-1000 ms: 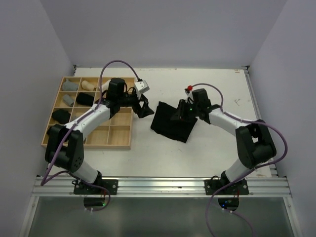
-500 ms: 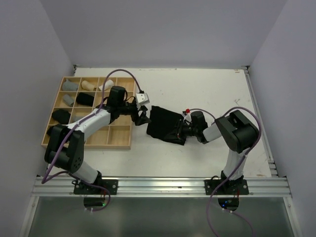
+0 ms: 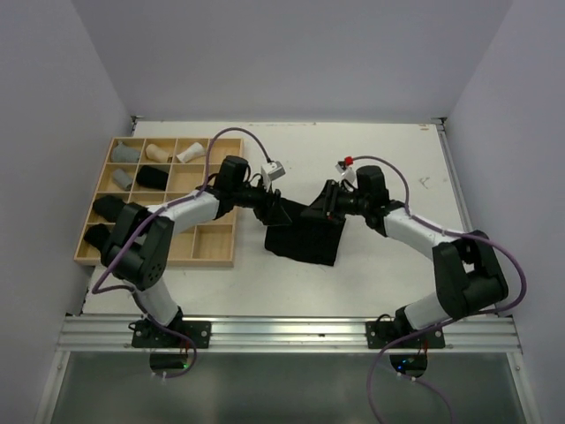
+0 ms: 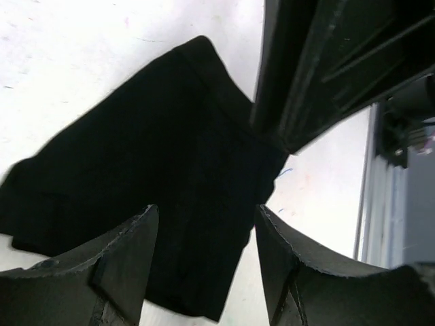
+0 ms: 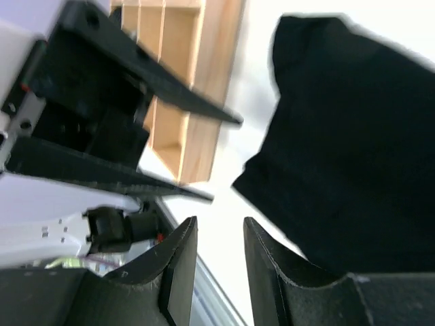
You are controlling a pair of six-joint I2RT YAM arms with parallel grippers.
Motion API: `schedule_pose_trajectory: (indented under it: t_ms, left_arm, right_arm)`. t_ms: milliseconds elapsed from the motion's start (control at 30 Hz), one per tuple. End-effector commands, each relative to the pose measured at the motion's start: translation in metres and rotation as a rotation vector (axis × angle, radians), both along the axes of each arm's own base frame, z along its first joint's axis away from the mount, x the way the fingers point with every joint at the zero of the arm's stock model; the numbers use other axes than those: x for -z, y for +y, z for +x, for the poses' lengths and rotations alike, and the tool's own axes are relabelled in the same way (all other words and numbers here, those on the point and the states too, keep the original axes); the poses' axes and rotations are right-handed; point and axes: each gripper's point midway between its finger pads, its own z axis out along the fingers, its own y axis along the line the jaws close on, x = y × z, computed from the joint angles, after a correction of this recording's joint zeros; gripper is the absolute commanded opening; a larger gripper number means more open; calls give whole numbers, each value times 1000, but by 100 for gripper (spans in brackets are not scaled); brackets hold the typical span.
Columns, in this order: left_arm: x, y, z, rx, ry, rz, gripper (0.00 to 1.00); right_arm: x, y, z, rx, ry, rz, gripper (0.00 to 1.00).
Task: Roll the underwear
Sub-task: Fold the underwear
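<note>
The table [image 3: 388, 168] is white, closed in by pale walls [image 3: 265, 53] on three sides, with a metal rail [image 3: 291, 334] along the near edge. The black underwear [image 3: 305, 237] lies flat and unrolled mid-table. My left pincer [image 3: 275, 210] is at its upper left corner, fingers well apart, cloth showing behind the gap. My right pincer [image 3: 328, 201] is at the upper right edge, fingers narrowly apart with nothing between them. The two face each other across the cloth. To the left, the tray [image 3: 214, 252] holds rolls in its far and left cells, among them a white roll [image 3: 188, 154] and a black roll [image 3: 152, 177]. My left arm [image 3: 190, 208] crosses its right side.
</note>
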Motion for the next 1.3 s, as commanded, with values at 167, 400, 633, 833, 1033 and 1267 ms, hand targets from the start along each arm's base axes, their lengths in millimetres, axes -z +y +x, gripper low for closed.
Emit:
schedule_pose_trajectory:
  t_ms: [167, 400, 633, 833, 1033, 1267]
  left_arm:
    - [12, -41, 2, -43, 295, -169, 57]
    - [63, -44, 18, -96, 401, -122, 56]
    - [105, -41, 9, -67, 494, -91, 55]
    - [12, -41, 18, 49, 158, -148, 60]
    - [-43, -25, -1, 133, -164, -133, 69]
    - [-1, 19, -35, 429, -502, 107, 70]
  right_arm:
    - [93, -36, 3, 151, 261, -52, 35]
    - [145, -67, -14, 243, 407, -124, 32]
    - [147, -78, -16, 181, 412, -188, 30]
    - [91, -72, 6, 101, 213, -165, 26]
    - [20, -80, 2, 16, -49, -262, 28]
    - [16, -99, -43, -120, -170, -615, 39]
